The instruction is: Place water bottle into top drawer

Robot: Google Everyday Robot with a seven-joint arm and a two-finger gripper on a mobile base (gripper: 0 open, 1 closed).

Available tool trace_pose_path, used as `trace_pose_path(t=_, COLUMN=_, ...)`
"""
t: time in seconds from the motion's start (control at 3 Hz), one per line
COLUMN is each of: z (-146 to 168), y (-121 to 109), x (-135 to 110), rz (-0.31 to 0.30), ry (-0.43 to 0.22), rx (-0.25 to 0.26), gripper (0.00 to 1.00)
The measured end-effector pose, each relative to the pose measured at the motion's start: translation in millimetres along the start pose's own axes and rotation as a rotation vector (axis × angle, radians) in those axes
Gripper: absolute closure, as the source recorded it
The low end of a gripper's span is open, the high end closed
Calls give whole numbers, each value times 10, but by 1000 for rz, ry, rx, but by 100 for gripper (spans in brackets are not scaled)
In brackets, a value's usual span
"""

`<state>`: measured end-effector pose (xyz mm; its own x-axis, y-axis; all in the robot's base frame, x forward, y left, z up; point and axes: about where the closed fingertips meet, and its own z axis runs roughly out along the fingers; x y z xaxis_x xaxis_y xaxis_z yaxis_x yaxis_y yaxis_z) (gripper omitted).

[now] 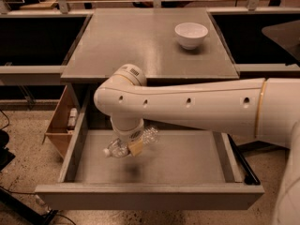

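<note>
The top drawer (187,161) stands pulled open under the grey table, its flat front nearest the camera. My gripper (131,146) hangs from the white arm over the drawer's left half and is shut on the water bottle (140,139). The clear ribbed bottle lies on its side between the fingers, its white cap (107,152) pointing left. It is held a little above the drawer floor, with a shadow below it.
A white bowl (191,34) sits at the back right of the grey table top (131,46). A wooden box (60,125) stands on the floor left of the drawer. Dark bins flank the table. My arm crosses the drawer's right side.
</note>
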<state>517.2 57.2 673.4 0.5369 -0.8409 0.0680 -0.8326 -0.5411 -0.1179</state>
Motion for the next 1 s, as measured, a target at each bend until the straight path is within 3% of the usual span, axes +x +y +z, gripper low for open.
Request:
trace_pose_path(t=0.33, z=228, y=-108, x=-170, rz=-26, ry=28, rx=-15, gripper=100)
trace_pose_path(t=0.67, z=434, y=-168, x=-398, rz=-23, ry=5, rx=-49, gripper=100)
trace_pose_path(t=1.0, z=455, y=-167, x=-414, rz=-23, ry=3, rx=-53, gripper=82)
